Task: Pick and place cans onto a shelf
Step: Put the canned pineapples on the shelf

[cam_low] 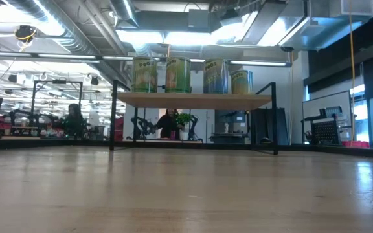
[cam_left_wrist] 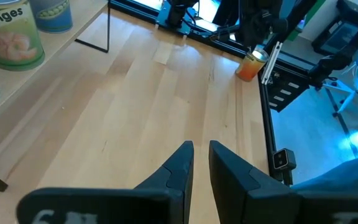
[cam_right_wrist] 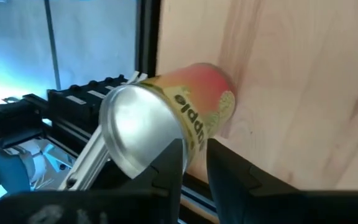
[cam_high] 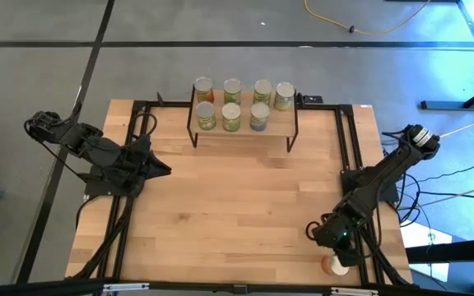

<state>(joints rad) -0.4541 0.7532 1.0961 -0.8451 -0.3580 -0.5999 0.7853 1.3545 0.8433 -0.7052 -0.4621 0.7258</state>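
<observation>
Several cans (cam_high: 232, 103) with green, orange and blue labels stand upright on the top board of the small black-legged shelf (cam_high: 243, 131) at the table's far edge; the low view shows them too (cam_low: 177, 75). One orange-red can (cam_right_wrist: 191, 106) stands upright at the table's near right corner (cam_high: 334, 265), its silvery top over the wood inside the black frame rail. My right gripper (cam_right_wrist: 196, 146) is slightly open just above it, pointing down at it. My left gripper (cam_left_wrist: 201, 149) is slightly open and empty over the table's left side (cam_high: 168, 170). My right gripper's slightly open fingertips (cam_right_wrist: 174, 155) stand at the orange-red can's side just below its top rim (cam_right_wrist: 188, 134), coming from above. I cannot tell whether they touch it. The can stands upright at the table's edge.
Black frame rails (cam_high: 348, 140) run along the table's left and right sides and its far edge. Bare wooden tabletop (cam_high: 237, 205) lies between the two arms and in front of the shelf. The shelf's lower space (cam_low: 193, 126) shows nothing in it.
</observation>
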